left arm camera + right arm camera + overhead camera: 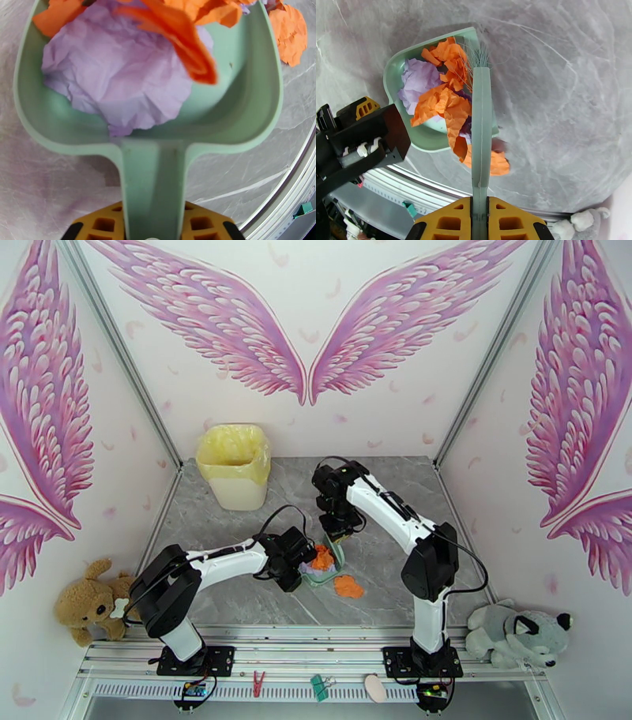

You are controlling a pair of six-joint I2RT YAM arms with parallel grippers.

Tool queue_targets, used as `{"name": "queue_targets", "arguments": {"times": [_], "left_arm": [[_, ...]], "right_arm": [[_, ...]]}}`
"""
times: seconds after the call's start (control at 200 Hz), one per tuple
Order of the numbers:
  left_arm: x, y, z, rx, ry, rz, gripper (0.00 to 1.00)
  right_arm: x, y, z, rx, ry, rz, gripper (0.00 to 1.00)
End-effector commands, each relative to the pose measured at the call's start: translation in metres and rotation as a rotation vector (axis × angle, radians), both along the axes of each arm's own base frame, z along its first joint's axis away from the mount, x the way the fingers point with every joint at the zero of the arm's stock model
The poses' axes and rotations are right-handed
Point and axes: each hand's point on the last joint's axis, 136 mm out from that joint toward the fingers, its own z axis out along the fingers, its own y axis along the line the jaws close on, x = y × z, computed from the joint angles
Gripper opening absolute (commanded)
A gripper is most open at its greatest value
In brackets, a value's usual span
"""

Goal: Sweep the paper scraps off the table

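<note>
My left gripper (296,560) is shut on the handle of the mint-green dustpan (338,562), which lies on the table (237,516) near its front middle. The left wrist view has the handle (154,185) running down between my yellow fingers (102,225). A large lavender wad (118,79) and orange paper scraps (185,43) are piled in the pan. One orange scrap (348,586) lies on the table just outside the pan's mouth. My right gripper (480,217) is shut on the green brush (481,130), whose bristles (478,57) reach over the pan's far rim beside the pile.
A cream bin with a yellow liner (235,465) stands at the table's back left. Plush toys sit off the table at the front left (91,599) and front right (517,631). A metal rail (316,643) with clips edges the front, in front of the pan.
</note>
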Motion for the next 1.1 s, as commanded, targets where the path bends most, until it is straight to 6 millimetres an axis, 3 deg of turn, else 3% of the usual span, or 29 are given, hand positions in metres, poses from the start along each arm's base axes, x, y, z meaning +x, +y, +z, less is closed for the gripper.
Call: {"name": "queue_targets", "arguments": {"times": [0.0,0.13,0.335,0.465,0.575,0.795,1.02,1.095], "left_arm": [[-0.005,-0.002,0.0,-0.004,0.02,-0.001,0.0],[-0.008,0.001,0.001,-0.004,0.018,-0.008,0.0],[-0.009,0.003,0.0,0.003,0.018,-0.018,0.0],[-0.012,0.007,-0.001,0.018,0.025,-0.018,0.0],[-0.015,0.011,0.0,0.027,0.025,-0.019,0.0],[-0.014,0.013,0.0,0.032,0.022,-0.015,0.0],[-0.013,0.007,-0.005,0.026,0.036,-0.027,0.0],[-0.011,0.006,-0.006,0.029,0.034,-0.033,0.0]], "right_arm": [[0.007,-0.03,0.041,-0.012,-0.104,-0.065,0.0],[0.013,-0.052,0.053,-0.043,-0.137,-0.099,0.0],[0.012,-0.072,0.05,-0.084,-0.119,-0.113,0.0],[-0.004,-0.093,0.041,-0.174,-0.071,-0.128,0.0],[-0.028,-0.106,0.038,-0.206,-0.024,-0.18,0.0],[-0.081,-0.085,0.044,0.009,0.061,-0.362,0.0],[-0.1,-0.06,0.028,0.148,0.15,-0.529,0.0],[-0.102,-0.061,0.021,0.121,0.171,-0.52,0.0]]}}
